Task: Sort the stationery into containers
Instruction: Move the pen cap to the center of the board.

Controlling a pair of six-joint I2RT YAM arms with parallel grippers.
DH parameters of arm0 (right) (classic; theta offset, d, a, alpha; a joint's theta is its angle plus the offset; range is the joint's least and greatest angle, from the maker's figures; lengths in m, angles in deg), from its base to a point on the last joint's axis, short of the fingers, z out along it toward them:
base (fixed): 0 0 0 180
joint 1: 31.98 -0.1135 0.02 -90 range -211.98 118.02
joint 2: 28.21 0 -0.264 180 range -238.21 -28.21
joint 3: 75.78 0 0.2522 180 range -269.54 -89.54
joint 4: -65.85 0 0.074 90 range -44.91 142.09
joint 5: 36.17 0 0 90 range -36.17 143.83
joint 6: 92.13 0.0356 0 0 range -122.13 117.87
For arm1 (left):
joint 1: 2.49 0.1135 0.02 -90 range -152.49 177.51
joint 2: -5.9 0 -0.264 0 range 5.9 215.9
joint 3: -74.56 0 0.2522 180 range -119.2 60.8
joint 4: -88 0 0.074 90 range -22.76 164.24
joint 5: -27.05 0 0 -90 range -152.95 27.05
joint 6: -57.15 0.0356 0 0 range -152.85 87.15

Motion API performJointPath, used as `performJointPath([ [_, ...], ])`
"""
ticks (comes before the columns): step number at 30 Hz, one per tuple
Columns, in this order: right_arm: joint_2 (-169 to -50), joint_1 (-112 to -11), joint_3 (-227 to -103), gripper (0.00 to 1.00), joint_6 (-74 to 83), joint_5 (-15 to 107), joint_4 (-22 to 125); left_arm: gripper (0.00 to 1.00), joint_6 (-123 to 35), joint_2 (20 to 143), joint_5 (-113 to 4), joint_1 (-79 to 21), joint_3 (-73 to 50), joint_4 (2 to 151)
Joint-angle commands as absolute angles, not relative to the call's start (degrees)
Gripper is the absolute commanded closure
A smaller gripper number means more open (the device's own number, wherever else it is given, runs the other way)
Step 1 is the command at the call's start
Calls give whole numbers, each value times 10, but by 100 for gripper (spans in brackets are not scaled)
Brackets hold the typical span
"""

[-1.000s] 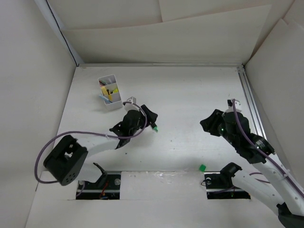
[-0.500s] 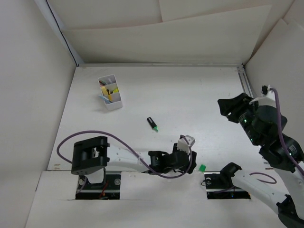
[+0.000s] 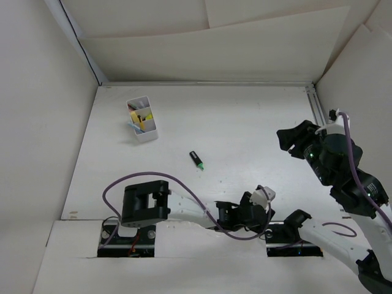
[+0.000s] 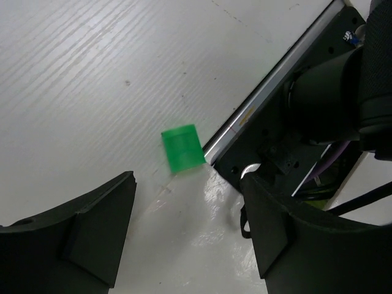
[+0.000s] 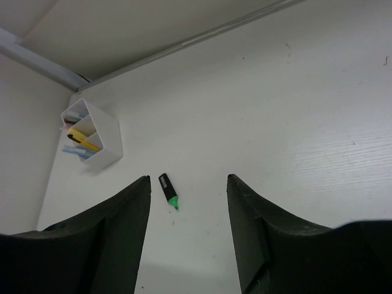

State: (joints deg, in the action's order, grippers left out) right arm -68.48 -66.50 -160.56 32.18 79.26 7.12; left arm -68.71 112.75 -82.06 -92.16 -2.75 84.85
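Observation:
A white three-compartment box (image 3: 142, 119) at the back left holds yellow, blue and red pens; the right wrist view also shows this box (image 5: 92, 139). An uncapped green highlighter with a black body (image 3: 196, 160) lies alone mid-table, and the right wrist view has the highlighter (image 5: 168, 190) far below. A small green cap (image 4: 182, 147) lies by the right arm's base mount. My left gripper (image 4: 188, 184) is open just short of the cap, empty; from above the left gripper (image 3: 257, 213) hides the cap. My right gripper (image 3: 295, 136) hangs raised and open, the right gripper (image 5: 187, 180) holding nothing.
The right arm's black base mount and cables (image 4: 306, 116) sit right beside the cap. A metal rail (image 3: 321, 125) runs along the table's right side. White walls close in the back and both sides.
My left arm left the highlighter on the table and swung right along the near edge to the green cap. My right arm pulled back to the right and rose, its jaws widening.

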Motion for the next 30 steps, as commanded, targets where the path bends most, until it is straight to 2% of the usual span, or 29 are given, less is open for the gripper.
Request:
performJointPath([
  [1,-679,-663,-1599,42,307,784,92,33,-666,1153,-844,-928,-70,824],
  [5,-673,-663,-1599,42,301,779,92,33,-661,1190,-857,-928,-100,810],
  [13,-656,-663,-1599,42,301,767,98,46,-661,1229,-888,-928,-136,783],
  [14,-656,-663,-1593,42,301,767,98,49,-661,1229,-895,-928,-136,783],
  [17,-651,-663,-1588,42,301,762,104,69,-661,1239,-900,-928,-143,777],
  [20,-651,-663,-1583,42,301,762,104,83,-655,1239,-907,-928,-138,771],
  [21,-651,-663,-1583,42,301,755,104,92,-648,1239,-919,-928,-129,771],
  [22,-651,-663,-1583,42,301,755,104,92,-648,1239,-920,-928,-124,771],
  [23,-651,-663,-1577,42,301,755,110,100,-648,1232,-948,-928,-117,763],
  [26,-646,-663,-1563,42,301,750,117,100,-655,1206,-1008,-921,-101,743],
  [30,-639,-663,-1537,42,301,744,130,100,-662,1161,-1014,-885,-60,766],
])
